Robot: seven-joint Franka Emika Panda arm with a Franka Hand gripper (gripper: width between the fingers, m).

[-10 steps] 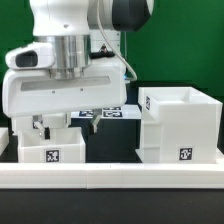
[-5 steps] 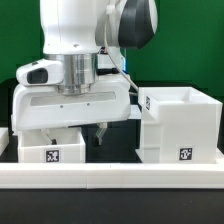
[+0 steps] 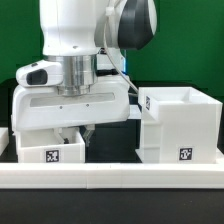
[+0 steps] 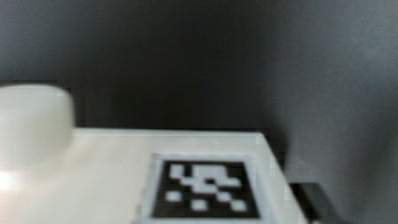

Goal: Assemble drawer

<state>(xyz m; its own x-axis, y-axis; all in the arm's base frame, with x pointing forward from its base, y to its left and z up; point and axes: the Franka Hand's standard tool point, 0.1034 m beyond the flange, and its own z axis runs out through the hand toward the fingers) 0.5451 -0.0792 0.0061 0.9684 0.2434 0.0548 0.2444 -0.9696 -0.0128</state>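
A small white open-top tray [image 3: 50, 152] with a square tag on its front stands at the exterior view's left. My gripper [image 3: 73, 131] is down over it. One dark finger [image 3: 87, 128] lies against the tray's right side; the other is down inside the tray. In the wrist view the tray's white tagged face [image 4: 205, 185] fills the lower part of the frame, with a pale fingertip [image 4: 313, 196] at its edge. The tall white case [image 3: 180, 125], open on top and tagged low on its front, stands apart at the right.
A long low white rail [image 3: 110, 176] runs along the front of the table. A sliver of another white part [image 3: 4, 138] shows at the left edge. A green wall stands behind.
The hand came down and shifted a little right over the small tray. The dark finger then moved inward, up to the tray's side.
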